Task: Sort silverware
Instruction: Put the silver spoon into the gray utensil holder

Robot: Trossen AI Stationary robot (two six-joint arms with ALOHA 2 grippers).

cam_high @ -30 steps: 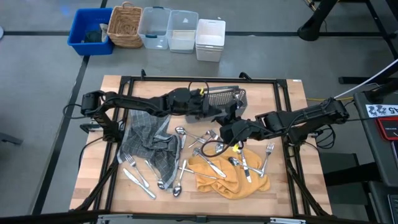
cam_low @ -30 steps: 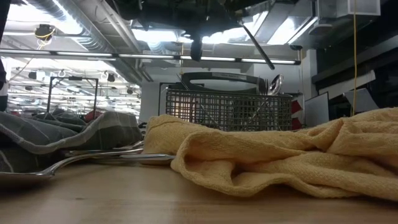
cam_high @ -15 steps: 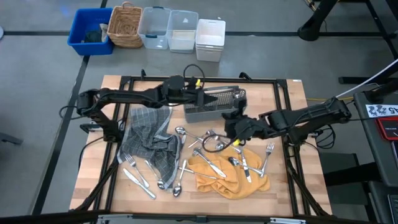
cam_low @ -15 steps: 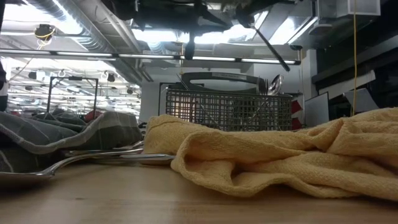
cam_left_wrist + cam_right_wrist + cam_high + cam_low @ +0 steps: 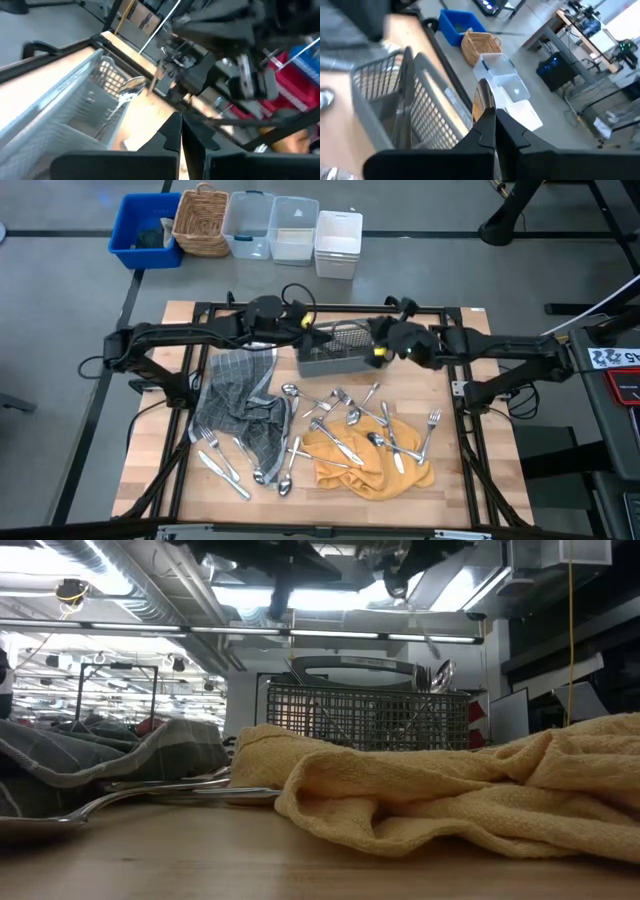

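Note:
The grey mesh caddy [image 5: 345, 347] stands at the table's far middle, with a spoon [image 5: 127, 89] and other pieces upright in it. Loose silverware [image 5: 340, 425] lies between a grey plaid cloth [image 5: 235, 405] and a yellow cloth [image 5: 365, 460], some of it on them. My left gripper [image 5: 316, 332] hovers shut and empty over the caddy's left end. My right gripper [image 5: 378, 345] hovers over the caddy's right end, shut on one slim shiny piece [image 5: 482, 97]; which kind of piece I cannot tell. My right gripper pinches the slim piece of silverware between its two shut fingers. One shiny end [image 5: 482, 95] sticks out past the fingertips. The piece [image 5: 428, 638] is lifted clear and hangs slanting above the caddy.
A fork, a knife [image 5: 222, 465] and spoons lie at the near left, and one fork [image 5: 430, 425] lies to the right of the yellow cloth. Beyond the far edge, on the floor, stand a blue bin [image 5: 145, 230], a wicker basket [image 5: 200, 220] and clear and white boxes [image 5: 295, 230].
My right gripper has carried its piece from above the loose silverware toward the far edge, up to the caddy's right end, rolling as it went. My left gripper has drawn back from over the caddy toward the far left, rising and rolling, and has stayed shut.

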